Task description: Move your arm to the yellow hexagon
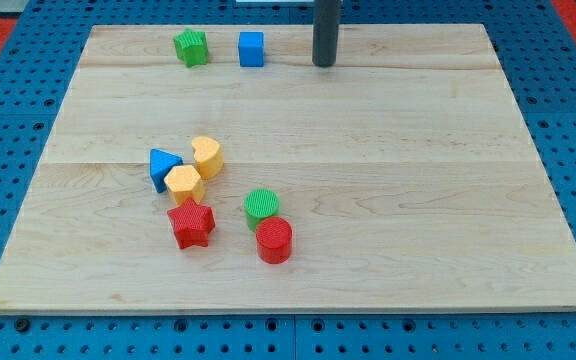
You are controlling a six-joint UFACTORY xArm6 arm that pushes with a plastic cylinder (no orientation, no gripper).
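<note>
The yellow hexagon (183, 184) lies left of the board's middle, touching a blue triangle (163, 168) on its left and a yellow heart (206, 156) at its upper right. A red star (191, 224) sits just below it. My tip (324, 63) is near the board's top edge, right of centre, far up and to the right of the yellow hexagon. The rod comes down from the view's top.
A green star (191, 47) and a blue cube (252, 48) stand near the top edge, left of my tip. A green cylinder (262, 207) and a red cylinder (274, 240) sit right of the red star. The wooden board (438, 200) lies on a blue pegboard.
</note>
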